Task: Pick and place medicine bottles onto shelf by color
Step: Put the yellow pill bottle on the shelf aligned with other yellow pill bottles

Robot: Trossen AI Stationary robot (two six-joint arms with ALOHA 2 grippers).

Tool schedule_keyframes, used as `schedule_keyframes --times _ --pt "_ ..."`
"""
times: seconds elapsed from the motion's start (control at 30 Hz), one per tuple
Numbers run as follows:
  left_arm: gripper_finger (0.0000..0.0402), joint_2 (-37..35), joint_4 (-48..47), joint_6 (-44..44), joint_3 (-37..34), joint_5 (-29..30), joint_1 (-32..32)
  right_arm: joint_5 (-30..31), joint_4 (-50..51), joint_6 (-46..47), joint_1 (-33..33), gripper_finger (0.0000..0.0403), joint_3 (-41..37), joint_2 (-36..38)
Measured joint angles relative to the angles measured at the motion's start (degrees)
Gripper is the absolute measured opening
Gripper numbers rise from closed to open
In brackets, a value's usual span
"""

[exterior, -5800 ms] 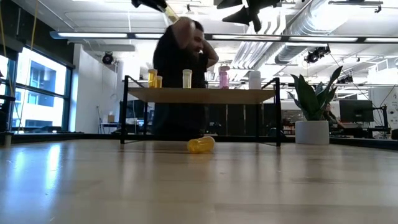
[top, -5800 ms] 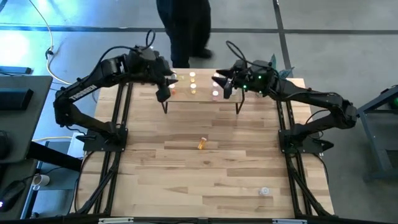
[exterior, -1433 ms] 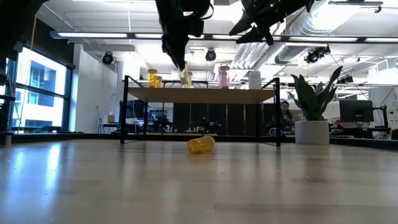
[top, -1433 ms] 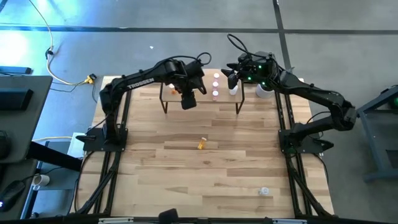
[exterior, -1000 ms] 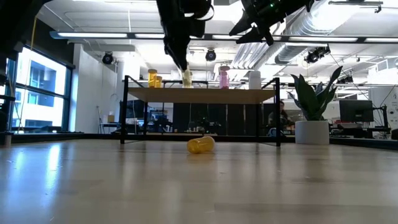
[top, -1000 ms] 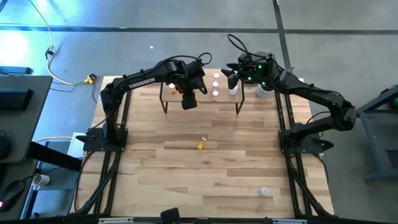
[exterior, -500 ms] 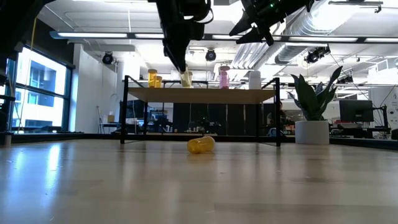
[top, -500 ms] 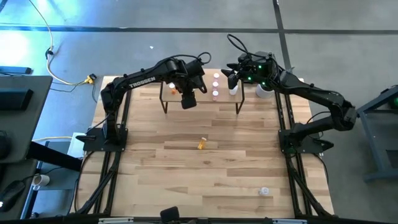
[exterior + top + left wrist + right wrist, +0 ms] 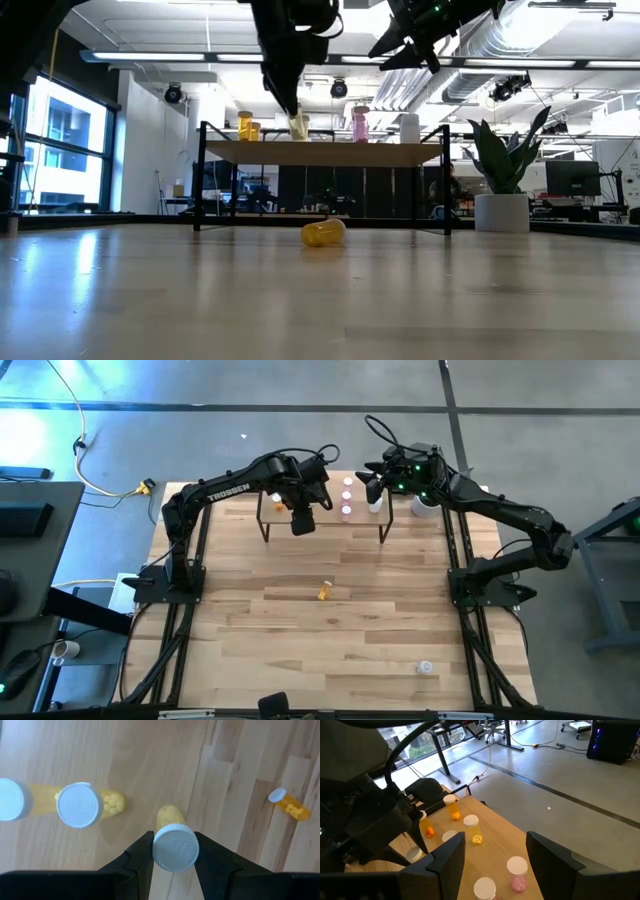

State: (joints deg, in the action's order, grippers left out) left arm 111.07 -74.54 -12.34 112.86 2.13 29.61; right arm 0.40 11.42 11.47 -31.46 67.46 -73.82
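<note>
At inspection, nearest the foot of the high view, a clear bottle [image 9: 426, 668] lay on its side at lower right of the table [image 9: 250, 650], unsorted. Further up, near centre frame, a yellow bottle [image 9: 324, 592] also lay flat on the bare boards, well apart from everything else. I judged these two as outstanding work.

Beyond them, at upper centre, the shelf [image 9: 325, 152] already carried orange and yellow bottles at its left end [image 9: 246, 126], a pink bottle [image 9: 359, 124] right of centre and a white one [image 9: 409, 128] further right.

Your left gripper [image 9: 175, 851] was over the shelf's left-centre, fingers closed on the white cap of a yellow bottle [image 9: 299, 126] whose base stood at or just above the board; which, I could not tell. Two capped bottles stood near beside it, so you had little room on that side.

Your right gripper [image 9: 495, 851] hovered half open and empty above the shelf's right end.

The open table below the shelf gave free approach to both fallen bottles; the clear one lay near the table's lower edge.
</note>
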Motion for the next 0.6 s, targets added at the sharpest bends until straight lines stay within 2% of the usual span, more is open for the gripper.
schedule_keyframes --times 0.6 --pt "0.0115 0.00 0.81 -0.26 0.00 0.00 0.00 -0.02 2.49 0.01 0.00 0.0200 0.00 0.00"
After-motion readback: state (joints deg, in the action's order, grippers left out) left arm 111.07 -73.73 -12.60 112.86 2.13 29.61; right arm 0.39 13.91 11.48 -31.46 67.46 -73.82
